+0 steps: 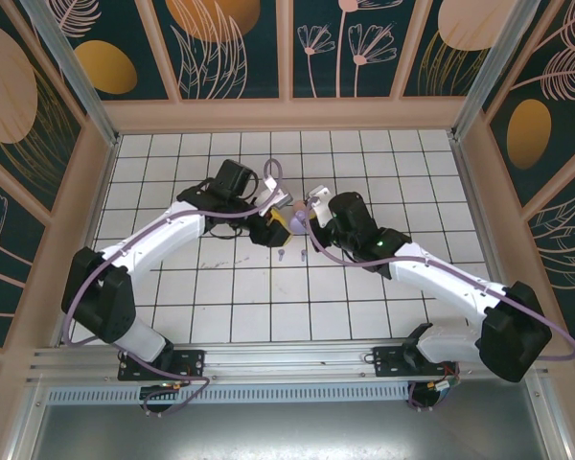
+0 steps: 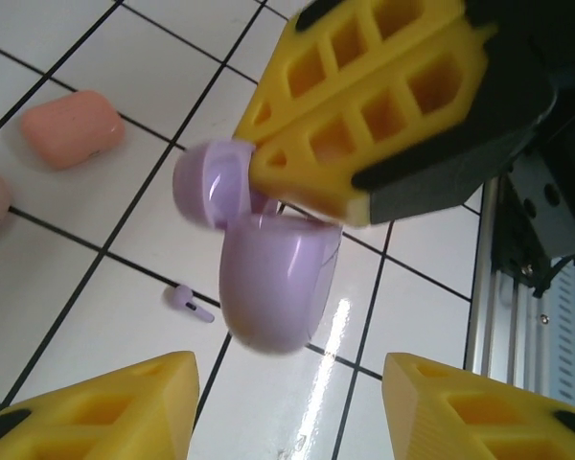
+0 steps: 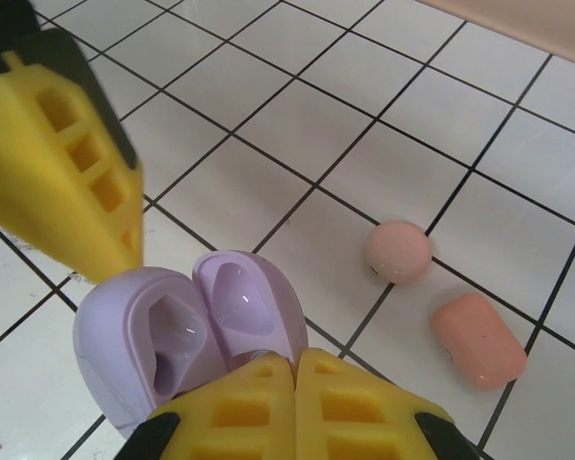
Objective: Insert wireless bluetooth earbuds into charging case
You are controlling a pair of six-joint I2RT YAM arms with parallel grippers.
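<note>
An open lilac charging case [image 2: 273, 287] hangs well above the tiles with its lid [image 2: 211, 182] swung back. My right gripper [image 3: 295, 359] is shut on the lid's edge [image 3: 249, 302], beside the case's hollow body [image 3: 139, 345]. Its yellow fingers [image 2: 364, 105] reach in from above in the left wrist view. My left gripper [image 2: 287, 412] is open, its tips just short of the case's bottom and nothing between them. One lilac earbud [image 2: 187, 302] lies on the tiles beside the case. Two small earbuds [image 1: 282, 256] [image 1: 303, 257] lie just in front of both grippers [image 1: 268, 230] [image 1: 305, 218].
A coral case [image 3: 479, 340] and a round pale pink case [image 3: 398, 251] lie closed on the white tiles [image 3: 297, 125] beyond the lilac one. The coral case [image 2: 72, 127] also lies at the left in the left wrist view. Patterned walls [image 1: 287, 48] enclose the floor.
</note>
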